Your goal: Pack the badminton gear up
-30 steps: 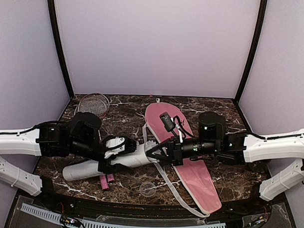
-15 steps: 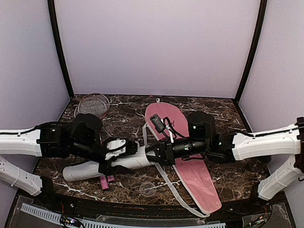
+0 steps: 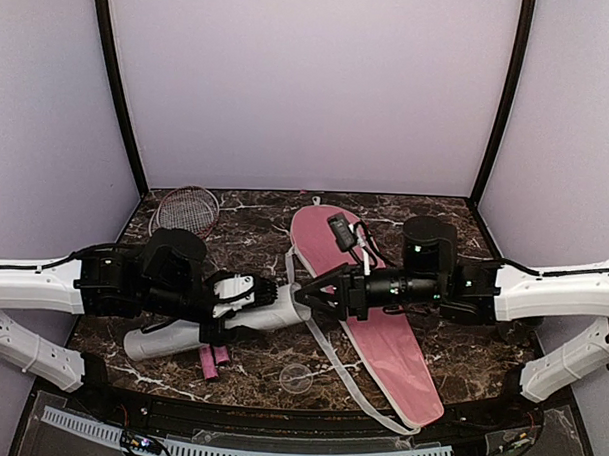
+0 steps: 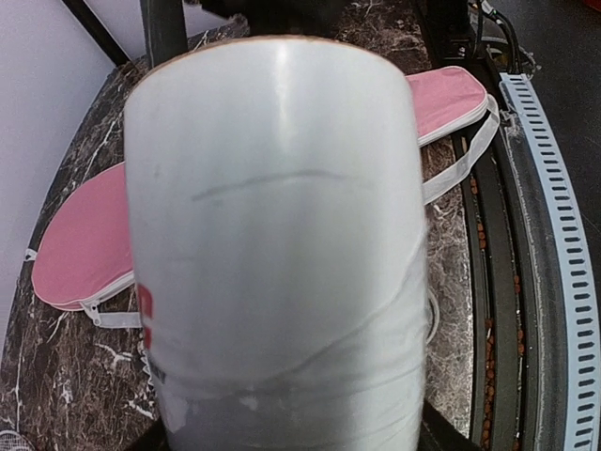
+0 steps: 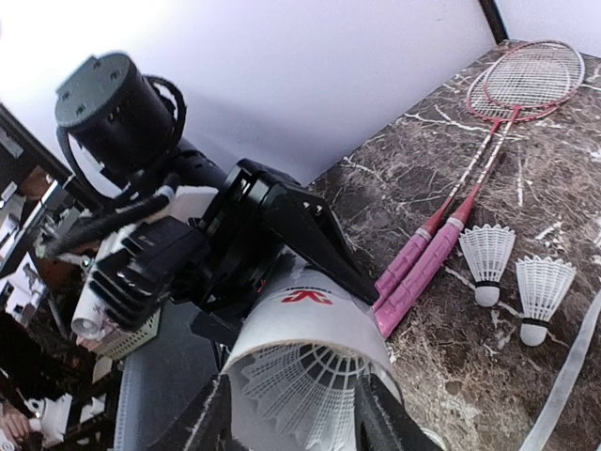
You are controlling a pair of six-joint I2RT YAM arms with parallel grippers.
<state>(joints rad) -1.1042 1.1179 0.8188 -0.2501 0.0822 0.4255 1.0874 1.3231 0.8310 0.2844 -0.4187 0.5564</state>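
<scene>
White tube [image 3: 166, 338] is clamped mid-body by left gripper [image 3: 232, 298] and held slanted over the marble table [image 3: 435, 228], its open end pointed at right gripper [image 3: 304, 296]. Right fingers [image 5: 377, 413] are spread and released, flanking the tube mouth with nothing grasped. One shuttlecock [image 5: 302, 383] is seen seated inside the tube. A second shuttlecock [image 5: 486, 261] and third shuttlecock [image 5: 543, 287] are lying on the table, near the pink handles of two red-framed rackets [image 5: 423, 263]. Pink racket bag [image 3: 391, 341] is laid flat under the right arm.
</scene>
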